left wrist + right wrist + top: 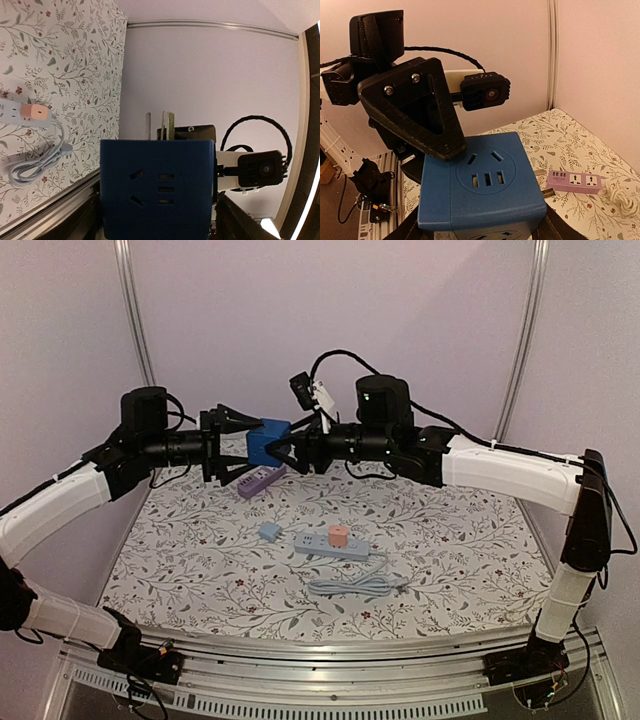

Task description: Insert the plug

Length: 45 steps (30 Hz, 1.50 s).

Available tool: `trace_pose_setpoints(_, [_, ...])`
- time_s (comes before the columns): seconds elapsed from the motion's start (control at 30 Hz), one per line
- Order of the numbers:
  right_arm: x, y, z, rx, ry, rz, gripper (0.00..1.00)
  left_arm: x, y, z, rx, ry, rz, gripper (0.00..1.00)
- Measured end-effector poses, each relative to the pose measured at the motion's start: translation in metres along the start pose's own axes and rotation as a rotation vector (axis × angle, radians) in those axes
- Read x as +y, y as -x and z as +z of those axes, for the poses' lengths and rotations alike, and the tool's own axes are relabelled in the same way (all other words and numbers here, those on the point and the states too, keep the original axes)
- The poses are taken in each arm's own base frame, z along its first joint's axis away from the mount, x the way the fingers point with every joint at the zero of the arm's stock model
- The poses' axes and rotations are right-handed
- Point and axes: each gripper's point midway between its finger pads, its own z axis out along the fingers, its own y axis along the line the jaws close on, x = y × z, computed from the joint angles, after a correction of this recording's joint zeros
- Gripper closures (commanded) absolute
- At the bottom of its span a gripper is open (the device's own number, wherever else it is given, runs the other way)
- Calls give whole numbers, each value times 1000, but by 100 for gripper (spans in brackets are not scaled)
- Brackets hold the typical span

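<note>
One blue socket cube (268, 436) midair between left pincer (252, 447) and right pincer (284, 449).

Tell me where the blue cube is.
Top view: the blue cube hangs in mid-air between the left gripper and right gripper, near the purple strip.

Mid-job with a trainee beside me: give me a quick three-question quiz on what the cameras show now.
1. True or false: the blue cube-shaped plastic socket adapter lies on the floral tablecloth.
2. What sits plugged into the pale grey power strip? A. a small orange plug B. a green plug C. nothing
3. Fill in: the purple power strip lies on the ___ arm's side of the table.
Key: 1 false, it is up in the air between the left gripper and right gripper; 2 A; 3 left.
</note>
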Motion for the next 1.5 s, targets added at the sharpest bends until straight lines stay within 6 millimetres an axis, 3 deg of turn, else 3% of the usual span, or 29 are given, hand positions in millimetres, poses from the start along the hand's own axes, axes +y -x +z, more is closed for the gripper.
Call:
trace_pose_setpoints(0.23, [1, -5, 0, 19, 4, 36, 79, -1, -2, -12, -39, 22, 72, 1])
trace_pose_setpoints(0.43, [-2, -15, -5, 61, -24, 90, 90, 7, -1, -25, -67, 121, 177, 0])
trace_pose_setpoints(0.6, [-8, -29, -10, 119, -46, 166, 100, 4, 0, -41, -95, 217, 342, 0])
trace_pose_setpoints(0.9, [-38, -69, -32, 282, -89, 414, 100, 5, -4, -84, -183, 392, 723, 1])
trace_pose_setpoints(1.13, [-53, -95, -52, 452, -98, 682, 100, 11, -43, -72, -84, 462, 1070, 1])
trace_pose_setpoints(1.23, [-54, -117, -55, 535, -83, 802, 100, 12, -65, -68, -23, 462, 1242, 1])
trace_pose_setpoints(1.37, [-50, -152, -61, 656, -89, 939, 100, 13, -73, -66, 15, 472, 1393, 1])
trace_pose_setpoints(1.5, [-39, -163, -68, 725, -78, 1029, 100, 16, -75, -62, 62, 482, 1522, 1])
